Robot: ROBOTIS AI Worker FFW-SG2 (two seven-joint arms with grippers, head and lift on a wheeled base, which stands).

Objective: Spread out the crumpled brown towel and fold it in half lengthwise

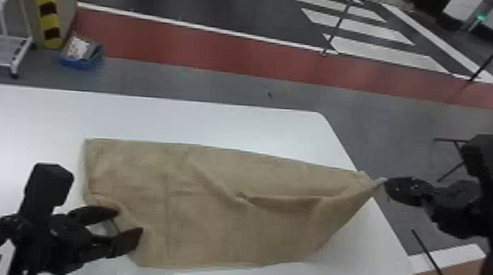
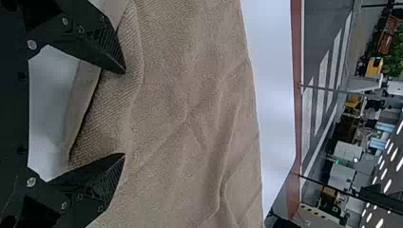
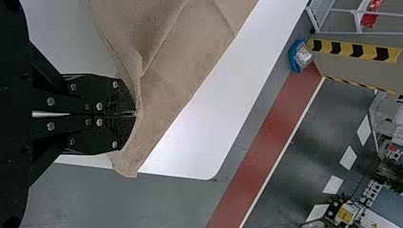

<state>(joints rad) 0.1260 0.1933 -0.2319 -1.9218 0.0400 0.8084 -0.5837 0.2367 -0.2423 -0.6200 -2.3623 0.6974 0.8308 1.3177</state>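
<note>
Soft light brightens the white table, with faint shadows.

Beyond the far edge of the towel, a broad band of white table gives a hand room to pass, and more tabletop lies past its left edge. The left gripper, fingers parted, blocks the near left corner. At the right end, the right gripper and the cloth pinched in it stand in the way; that end seems raised, though its height is hard to judge.
</note>
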